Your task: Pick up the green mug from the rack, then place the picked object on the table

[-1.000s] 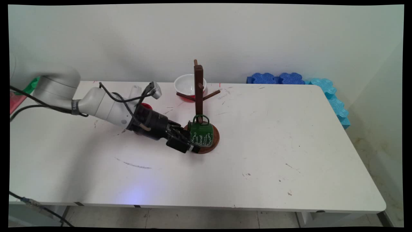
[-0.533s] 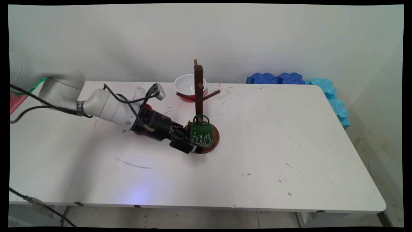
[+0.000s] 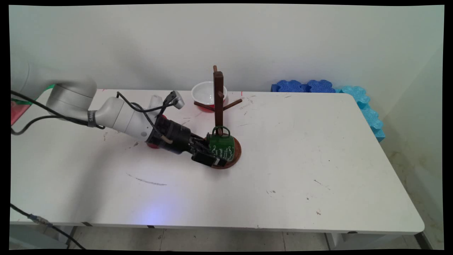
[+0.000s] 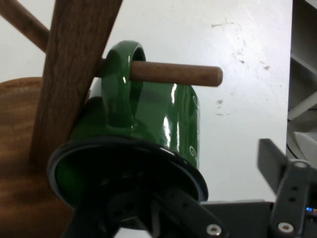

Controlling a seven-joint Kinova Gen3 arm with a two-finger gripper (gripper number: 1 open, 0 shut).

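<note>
Low over the table (image 3: 300, 156), the gripper (image 3: 212, 161) reaches in from the left with its fingers spread on either side of the green mug's wall: one finger (image 4: 168, 203) goes into the mug's (image 4: 168, 124) open mouth, the other (image 4: 290, 183) stands off outside. The mug hangs by its handle (image 4: 121, 84) on a peg (image 4: 176, 73) of the wooden mug stand (image 3: 218, 102), just above the round base (image 3: 236, 156). A white bowl (image 3: 203, 92) sits behind the stand.

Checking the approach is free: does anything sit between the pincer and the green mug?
Nothing visible does. The pincer is right at the mug's open mouth, one finger seemingly inside, the other outside its wall. The mug hangs by its handle on a peg of the wooden stand.
</note>
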